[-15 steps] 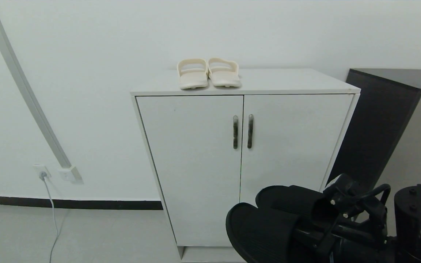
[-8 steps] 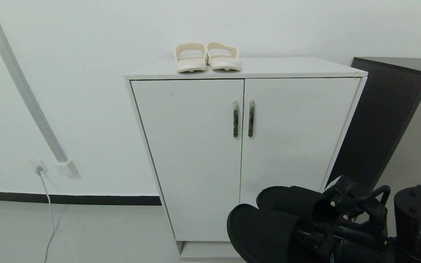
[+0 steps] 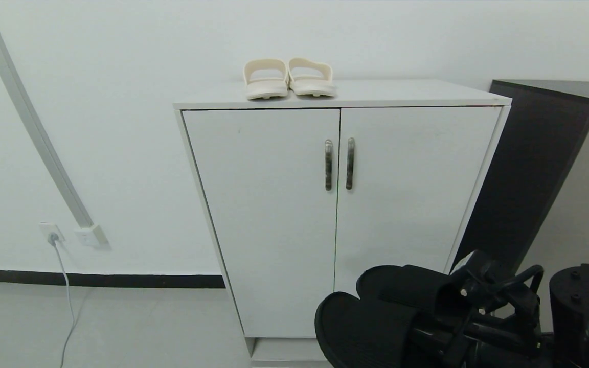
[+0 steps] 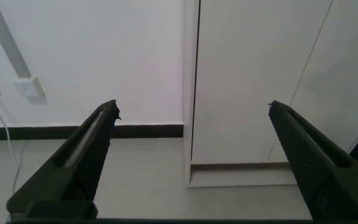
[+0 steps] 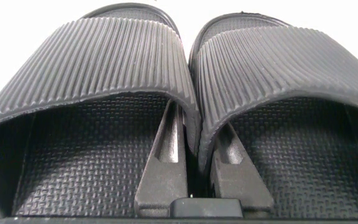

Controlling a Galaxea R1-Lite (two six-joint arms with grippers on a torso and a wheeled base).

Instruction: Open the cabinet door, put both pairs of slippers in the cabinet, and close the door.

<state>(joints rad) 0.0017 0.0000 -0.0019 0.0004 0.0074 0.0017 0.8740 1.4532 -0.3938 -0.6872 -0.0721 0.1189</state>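
The right hand (image 5: 194, 165) stays clamped on the black slippers (image 3: 376, 317) before the closed cabinet (image 3: 274, 214); the left hand (image 4: 192, 109) is spread wide. The camera has shifted slightly; cream slippers (image 3: 288, 79) lie above both hands.

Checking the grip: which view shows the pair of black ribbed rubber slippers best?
The right wrist view: the black ribbed rubber slippers close up, inner edges pinched in the right gripper. The head view shows them partly, low before the white cabinet.

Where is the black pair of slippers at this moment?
Head view, lower right: the black slippers are clamped in the right gripper, low before the closed cabinet's right door.
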